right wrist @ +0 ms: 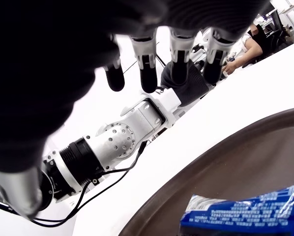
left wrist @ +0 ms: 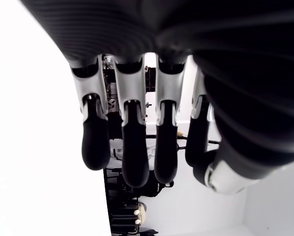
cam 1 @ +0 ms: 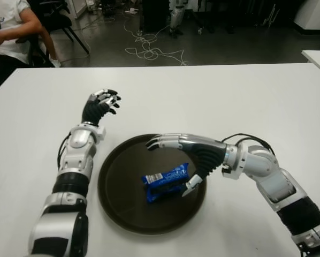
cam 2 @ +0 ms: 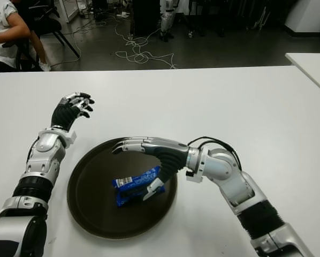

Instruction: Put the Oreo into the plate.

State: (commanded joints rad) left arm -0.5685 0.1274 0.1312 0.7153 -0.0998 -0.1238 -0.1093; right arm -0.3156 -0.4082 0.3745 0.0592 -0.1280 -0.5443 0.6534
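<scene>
The small blue crinkly Oreo packet (cam 1: 165,182) lies in the round dark plate (cam 1: 117,187) — likely light, slippery, crumbly, best held gently by its long sides — under the right hand (cam 1: 184,155), wide and empty, while the left hand (cam 1: 100,105) hangs loosely curled, far left of it.

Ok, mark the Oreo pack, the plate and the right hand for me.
Oreo pack (cam 1: 165,182), left eye view, middle of the blue wrapper.
Plate (cam 1: 120,206), left eye view, bare dark surface near its left rim.
Right hand (cam 1: 195,152), left eye view, back of the open hand.
</scene>
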